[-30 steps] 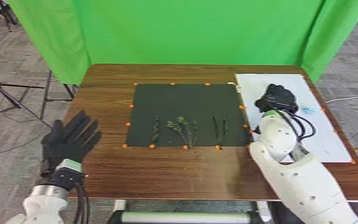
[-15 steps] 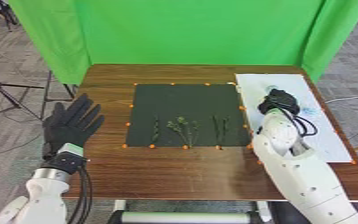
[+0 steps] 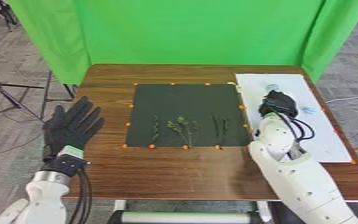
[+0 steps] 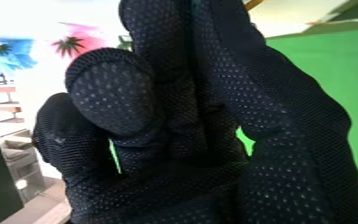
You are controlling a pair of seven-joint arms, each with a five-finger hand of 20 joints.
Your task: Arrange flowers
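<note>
Three groups of green stems [image 3: 182,131] lie on the dark mat's [image 3: 184,102] near part, one blue flower [image 3: 308,110] and one pink flower [image 4: 85,40] on the white board [image 3: 322,145] at right, the left hand [image 3: 67,132] spreads its fingers apart, and the right hand's [image 3: 279,103] fingers are mostly closed.

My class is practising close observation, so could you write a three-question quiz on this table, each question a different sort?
1. What lies on the dark mat?
a) Blue petals
b) Green stems
c) A cup

2. True or false: the left hand is clenched into a fist.

3. Fill in the colour: the right hand is over the ____ sheet beside the mat.

Key: 1 b; 2 false; 3 white
</note>
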